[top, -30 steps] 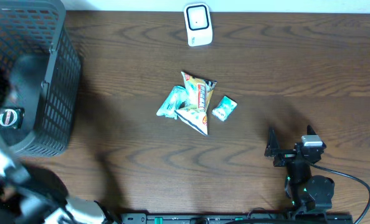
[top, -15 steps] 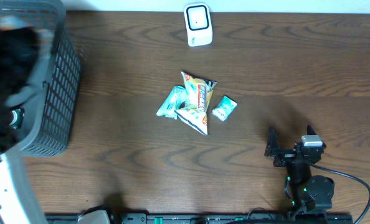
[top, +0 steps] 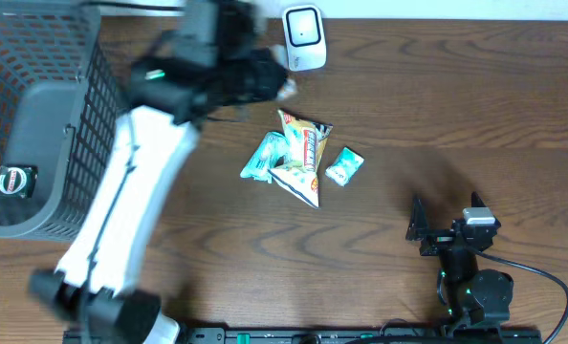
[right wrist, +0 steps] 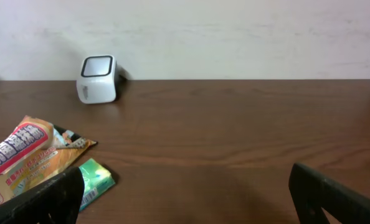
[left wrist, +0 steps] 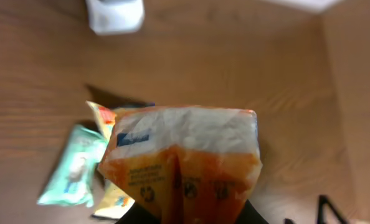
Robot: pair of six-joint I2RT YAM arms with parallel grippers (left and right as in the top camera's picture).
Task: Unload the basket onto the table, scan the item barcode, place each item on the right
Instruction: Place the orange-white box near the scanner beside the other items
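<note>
The white barcode scanner (top: pixel 303 36) stands at the table's back edge, also seen as the scanner (left wrist: pixel 115 14) and the scanner (right wrist: pixel 98 78). My left gripper (top: pixel 265 81) is blurred just left of it. In the left wrist view the left gripper (left wrist: pixel 188 214) is shut on the item, an orange and white snack bag (left wrist: pixel 185 149), held above the table; printed text on its orange part faces the camera. My right gripper (top: pixel 435 229) rests low at the front right, and the wrist view shows the right gripper (right wrist: pixel 185 205) open with nothing between its fingers.
A pile lies mid-table: a yellow snack bag (top: pixel 303 153), a teal packet (top: pixel 263 158) and a small green packet (top: pixel 343 165). A dark mesh basket (top: pixel 83 115) fills the left side, with a round-capped thing (top: pixel 14 180) inside.
My left arm has swung from over the basket across to the back of the table beside the scanner, carrying the bag. The right arm has not moved.
</note>
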